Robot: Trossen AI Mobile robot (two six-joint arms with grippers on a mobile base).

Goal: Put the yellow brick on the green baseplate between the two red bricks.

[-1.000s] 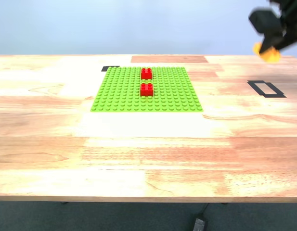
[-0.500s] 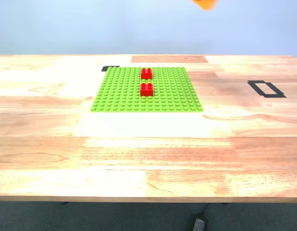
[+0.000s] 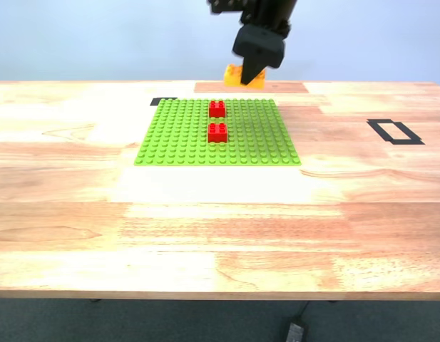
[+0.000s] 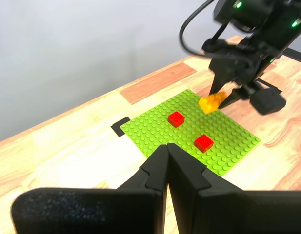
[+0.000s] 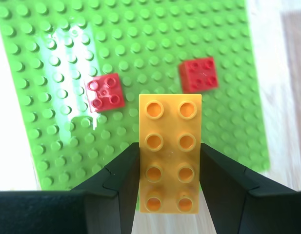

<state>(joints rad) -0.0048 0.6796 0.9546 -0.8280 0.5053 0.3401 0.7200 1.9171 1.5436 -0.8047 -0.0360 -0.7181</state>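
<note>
The green baseplate (image 3: pixel 177 139) lies flat on the wooden table, with the two red bricks (image 3: pixel 217 108) (image 3: pixel 217 132) standing on it in a line, a small gap between them. My second gripper (image 3: pixel 254 70) hangs above the plate's far edge, shut on the yellow brick (image 3: pixel 239 75). In the second wrist view the yellow brick (image 5: pixel 170 151) sits lengthwise between the black fingers (image 5: pixel 121 175), above the plate (image 5: pixel 52 136), with both red bricks (image 5: pixel 105 91) (image 5: pixel 199 74) beyond it. My first gripper (image 4: pixel 167 153) is shut on nothing, well back from the plate (image 4: pixel 238 139).
A black tape rectangle (image 3: pixel 394 131) marks the table towards the exterior view's right. A black tape piece (image 3: pixel 162 101) lies at the plate's far corner. A darker wood patch (image 3: pixel 250 87) lies behind the plate. Bare wood spreads out in front of it.
The arm holding the yellow brick has swung from the exterior view's upper right leftward, then come down over the plate's far edge. The red bricks and plate have not moved.
</note>
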